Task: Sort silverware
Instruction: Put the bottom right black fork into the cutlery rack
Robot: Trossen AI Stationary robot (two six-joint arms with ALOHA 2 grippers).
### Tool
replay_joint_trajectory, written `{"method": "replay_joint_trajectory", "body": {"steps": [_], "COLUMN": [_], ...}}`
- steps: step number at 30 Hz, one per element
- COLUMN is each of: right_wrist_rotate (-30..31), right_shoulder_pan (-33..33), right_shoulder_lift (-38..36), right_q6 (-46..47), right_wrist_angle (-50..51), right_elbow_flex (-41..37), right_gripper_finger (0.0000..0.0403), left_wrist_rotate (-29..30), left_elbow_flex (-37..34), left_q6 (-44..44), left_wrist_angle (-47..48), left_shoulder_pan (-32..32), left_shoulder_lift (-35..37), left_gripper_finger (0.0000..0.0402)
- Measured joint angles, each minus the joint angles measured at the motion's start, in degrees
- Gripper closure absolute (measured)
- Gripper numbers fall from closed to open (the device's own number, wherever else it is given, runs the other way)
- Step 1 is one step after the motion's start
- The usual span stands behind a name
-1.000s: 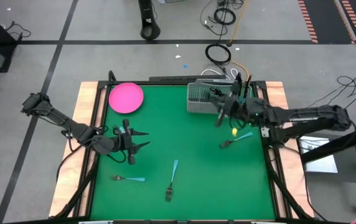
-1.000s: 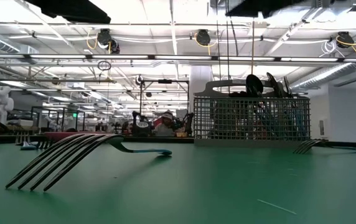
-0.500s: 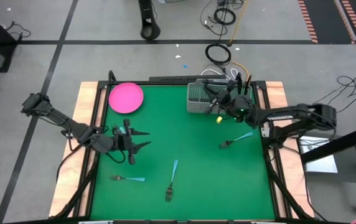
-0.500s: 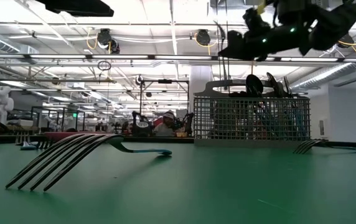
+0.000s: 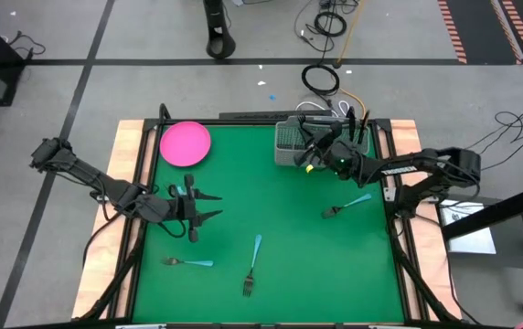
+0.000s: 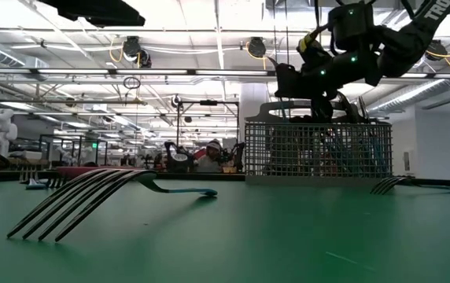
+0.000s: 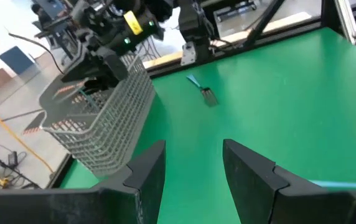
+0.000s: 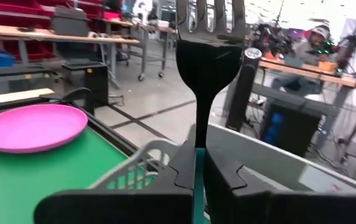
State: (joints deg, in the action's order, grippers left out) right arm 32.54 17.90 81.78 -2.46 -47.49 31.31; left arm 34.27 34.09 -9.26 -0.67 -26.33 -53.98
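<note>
Risk: the dark-tined, light blue-handled fork, pinched upright in the closed right hand over the grey wire mesh basket at the worktop's far right, could be snagged on the rim and dropped outside; left hand half-open, empty.

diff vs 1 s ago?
The right gripper, shut on a fork, moved a short way across and down, and now hovers over the wire basket. The left gripper stayed open in place; the four forks on the mat and the pink plate didn't move.
</note>
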Motion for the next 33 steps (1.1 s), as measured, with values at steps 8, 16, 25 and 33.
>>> {"method": "replay_joint_trajectory", "body": {"steps": [8, 16, 25, 33], "right_wrist_rotate": [3.3, 3.2, 3.2, 3.2], "right_shoulder_pan": [0.0, 0.0, 0.0, 0.0], "right_shoulder_lift": [0.0, 0.0, 0.0, 0.0], "right_q6": [0.5, 0.6, 0.6, 1.8], "right_wrist_angle": [4.2, 4.3, 4.3, 4.2], "right_elbow_flex": [0.1, 0.1, 0.1, 0.0], "right_gripper_finger": [0.0403, 0.0390, 0.0363, 0.0335], "left_wrist_rotate": [0.0, 0.1, 0.1, 0.3], "left_elbow_flex": [0.0, 0.0, 0.0, 0.0], "left_q6": [3.0, 3.0, 3.0, 2.9], "left_wrist_angle": [2.7, 2.6, 2.6, 2.7], "left_shoulder_pan": [0.0, 0.0, 0.0, 0.0], "left_shoulder_lift": [0.0, 0.0, 0.0, 0.0], "left_gripper_finger": [0.0240, 0.0240, 0.0240, 0.0240]}}
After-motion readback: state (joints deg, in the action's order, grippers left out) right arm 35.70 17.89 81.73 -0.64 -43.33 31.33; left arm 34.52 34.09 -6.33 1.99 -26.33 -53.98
